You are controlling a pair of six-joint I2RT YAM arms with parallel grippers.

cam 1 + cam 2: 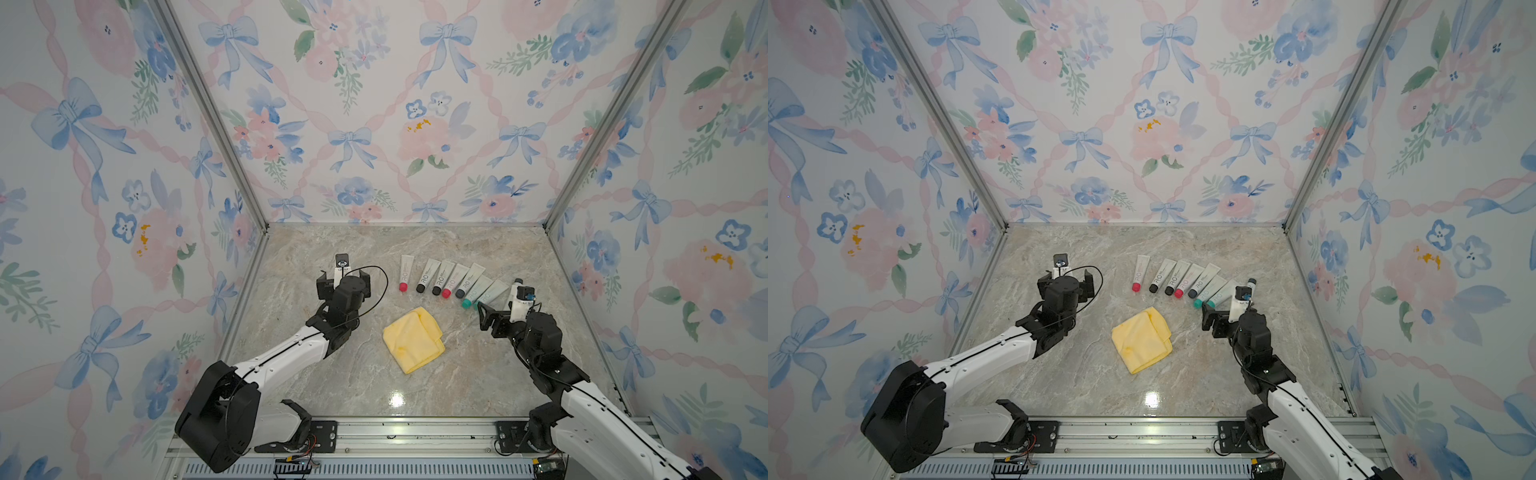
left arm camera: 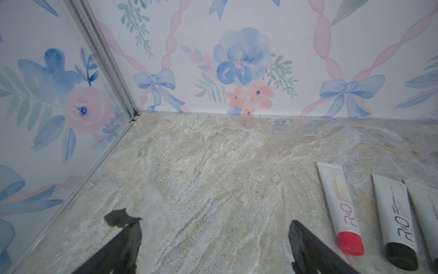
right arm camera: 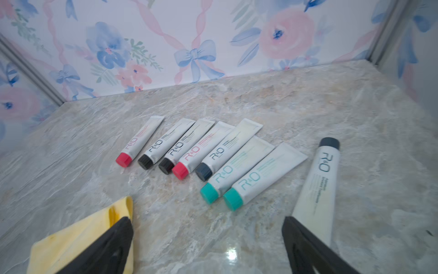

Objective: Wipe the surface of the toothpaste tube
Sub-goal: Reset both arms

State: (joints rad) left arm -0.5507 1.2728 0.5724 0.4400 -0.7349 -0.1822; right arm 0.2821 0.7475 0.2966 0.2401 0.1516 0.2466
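Note:
Several white toothpaste tubes (image 1: 453, 280) (image 1: 1185, 279) (image 3: 206, 154) lie side by side on the marble counter, with red, black, dark blue and teal caps. One more dark-capped toothpaste tube (image 3: 317, 187) (image 1: 1251, 283) lies apart, right of the row. A folded yellow cloth (image 1: 413, 338) (image 1: 1142, 338) (image 3: 83, 237) sits in front of the row. My right gripper (image 1: 508, 309) (image 3: 206, 220) hovers open and empty between the cloth and the separate tube, one finger beside that tube's flat end. My left gripper (image 1: 343, 275) (image 2: 213, 223) is open over bare marble, left of the red-capped end tube (image 2: 341, 204).
Floral wallpapered walls (image 1: 374, 124) close in the counter at the back and on both sides, with aluminium posts (image 1: 216, 124) in the corners. An aluminium rail (image 1: 415, 436) bearing both arm bases runs along the front edge.

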